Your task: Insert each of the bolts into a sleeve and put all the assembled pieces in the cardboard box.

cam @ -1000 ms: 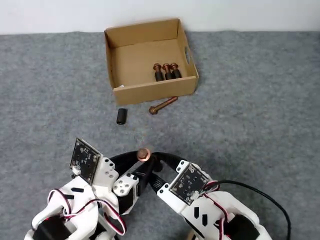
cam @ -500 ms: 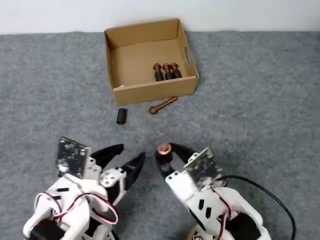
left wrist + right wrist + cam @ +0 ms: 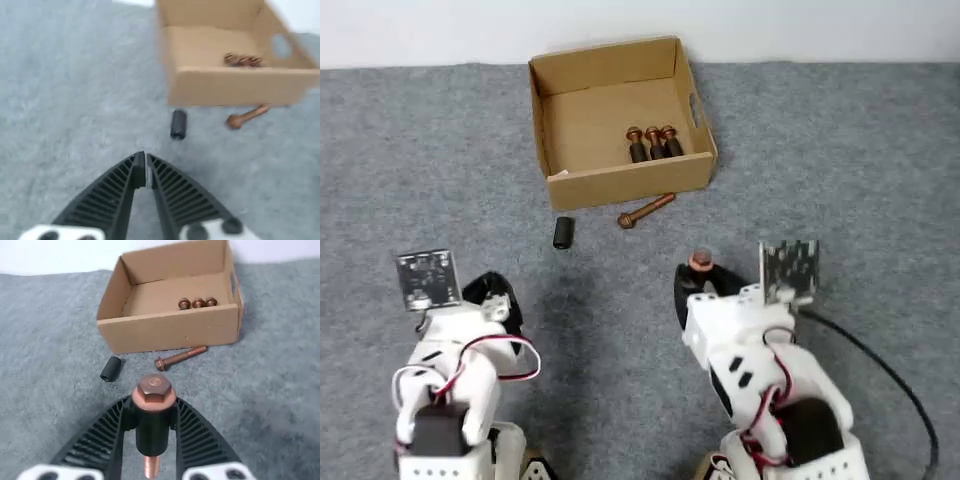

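My right gripper (image 3: 152, 425) is shut on an assembled piece (image 3: 151, 427), a copper bolt upright in a black sleeve; from above the gripper (image 3: 700, 275) sits in front of the box's near right corner. The left gripper (image 3: 145, 167) is shut with nothing in it, low at the front left (image 3: 485, 295). A loose black sleeve (image 3: 563, 232) (image 3: 178, 123) (image 3: 110, 368) and a loose copper bolt (image 3: 645, 211) (image 3: 247, 115) (image 3: 180, 358) lie on the carpet just in front of the cardboard box (image 3: 570, 100) (image 3: 240, 87) (image 3: 165, 332). Three assembled pieces (image 3: 654, 142) (image 3: 198, 303) lie in the box.
Grey carpet covers the table, with open room to both sides of the box. A black cable (image 3: 880, 370) trails from the right arm toward the front right. A white wall edge runs behind the box.
The arms have drawn apart. The left gripper let go, swung left and closed empty. The right gripper carried the bolt and sleeve right and toward the box.
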`<state>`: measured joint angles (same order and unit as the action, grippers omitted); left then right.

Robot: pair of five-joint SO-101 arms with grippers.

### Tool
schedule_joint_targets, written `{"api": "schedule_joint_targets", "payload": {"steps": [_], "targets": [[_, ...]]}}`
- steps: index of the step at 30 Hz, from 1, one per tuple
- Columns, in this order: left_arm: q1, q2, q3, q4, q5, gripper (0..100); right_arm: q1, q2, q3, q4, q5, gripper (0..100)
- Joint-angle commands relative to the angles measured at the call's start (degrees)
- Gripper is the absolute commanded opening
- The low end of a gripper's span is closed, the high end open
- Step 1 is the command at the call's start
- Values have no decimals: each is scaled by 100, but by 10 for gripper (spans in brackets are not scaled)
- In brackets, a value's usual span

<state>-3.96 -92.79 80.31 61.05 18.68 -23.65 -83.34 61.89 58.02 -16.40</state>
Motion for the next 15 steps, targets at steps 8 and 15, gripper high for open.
{"api": "schedule_joint_targets", "payload": {"steps": [8, 15], "targets": [[-105, -9, 1657, -1802, -255, 4, 84, 3108, -2444, -558, -167, 9], [-105, -9, 1657, -1503, -985, 5, 92, 4831, -3736, -1455, 44, 9]]}}
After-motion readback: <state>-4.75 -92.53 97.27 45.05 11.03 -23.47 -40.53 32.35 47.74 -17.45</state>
